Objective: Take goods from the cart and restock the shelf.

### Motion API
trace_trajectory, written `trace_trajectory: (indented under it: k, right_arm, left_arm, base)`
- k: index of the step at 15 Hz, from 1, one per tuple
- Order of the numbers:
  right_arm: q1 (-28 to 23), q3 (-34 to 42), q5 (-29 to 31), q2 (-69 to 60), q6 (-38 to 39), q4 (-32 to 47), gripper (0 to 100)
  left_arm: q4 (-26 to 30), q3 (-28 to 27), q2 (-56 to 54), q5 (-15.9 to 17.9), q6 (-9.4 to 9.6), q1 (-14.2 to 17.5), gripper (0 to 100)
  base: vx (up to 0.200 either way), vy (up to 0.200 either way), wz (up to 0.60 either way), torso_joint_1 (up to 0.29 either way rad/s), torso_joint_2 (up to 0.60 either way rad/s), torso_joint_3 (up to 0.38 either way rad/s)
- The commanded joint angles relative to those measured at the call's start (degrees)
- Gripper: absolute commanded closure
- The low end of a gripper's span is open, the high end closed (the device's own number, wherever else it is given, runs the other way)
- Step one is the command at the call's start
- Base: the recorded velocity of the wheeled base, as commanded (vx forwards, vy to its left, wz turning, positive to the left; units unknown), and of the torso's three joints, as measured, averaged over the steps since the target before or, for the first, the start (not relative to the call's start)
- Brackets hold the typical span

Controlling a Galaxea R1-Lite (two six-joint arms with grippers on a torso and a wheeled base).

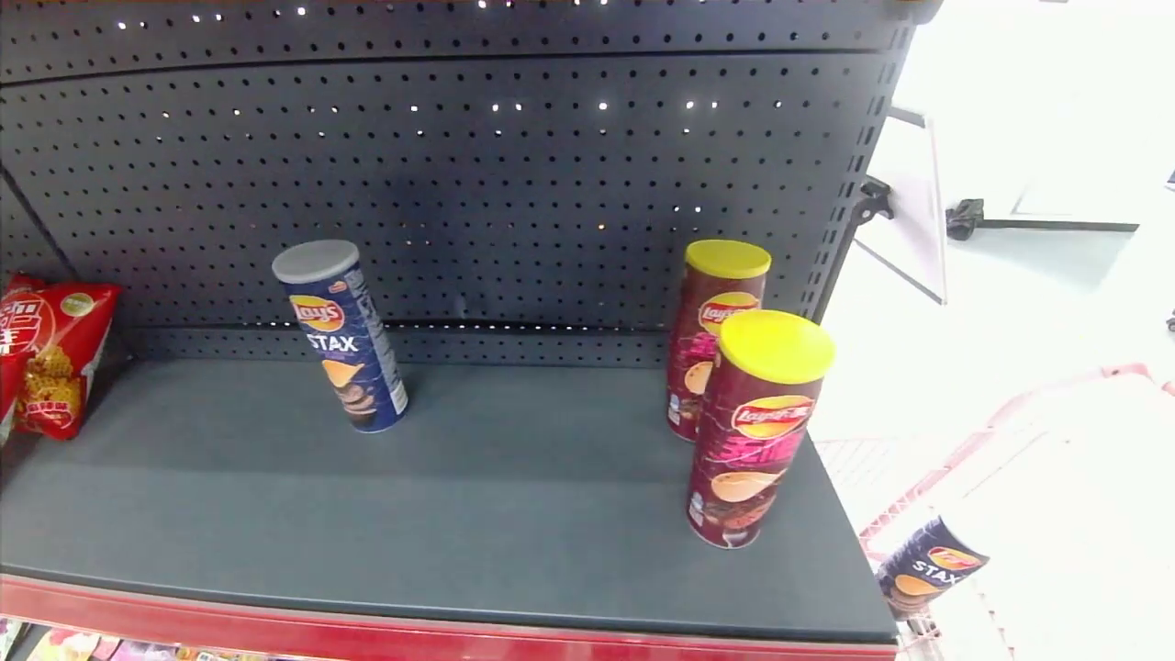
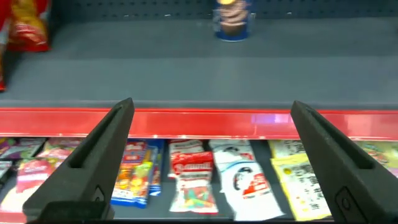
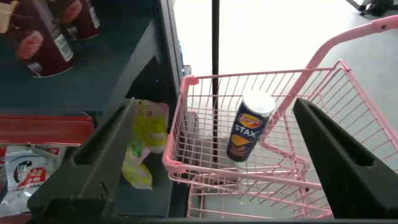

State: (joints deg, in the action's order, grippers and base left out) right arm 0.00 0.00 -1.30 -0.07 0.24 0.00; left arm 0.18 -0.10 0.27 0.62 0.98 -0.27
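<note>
Our left gripper [image 2: 211,107] hangs level with the red edge [image 2: 199,120] of the shelf [image 1: 514,514], fingers spread wide with nothing between them. Below that edge, packets [image 2: 193,180] line the lower tier. On the shelf a blue can [image 1: 341,335] stands upright towards the left, near the back panel and well apart from everything else. At the right end two maroon cans [image 1: 757,431] with yellow lids stand upright, one near the front and one just behind it; we cannot tell whether they touch. A red bag [image 1: 50,353] leans at the far left end. Our right gripper [image 3: 216,104] points towards the pink cart [image 3: 261,76], which stands just beside the shelf's right end; its fingers are wide apart too and hold nothing. A second blue can [image 3: 249,127] sits inside the cart's basket, lid end up and leaning a little. A green packet [image 3: 146,140] hangs on the lower tier, just beside the cart's rim.
</note>
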Motion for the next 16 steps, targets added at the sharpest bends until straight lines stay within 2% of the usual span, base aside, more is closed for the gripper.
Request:
trace_trajectory:
  k: [1, 16]
  right_arm:
    - [0.0, 0.0, 0.0, 0.1, 0.0, 0.0, 0]
    - [0.0, 0.0, 0.0, 0.1, 0.0, 0.0, 0]
  left_arm:
    - [0.0, 0.0, 0.1, 0.0, -0.1, 0.0, 0]
    - [0.1, 0.0, 0.1, 0.0, -0.54, 0.0, 0]
  base:
    - [0.0, -0.2, 0.0, 0.012, 0.0, 0.002]
    - [0.0, -0.2, 0.0, 0.001, 0.0, 0.002]
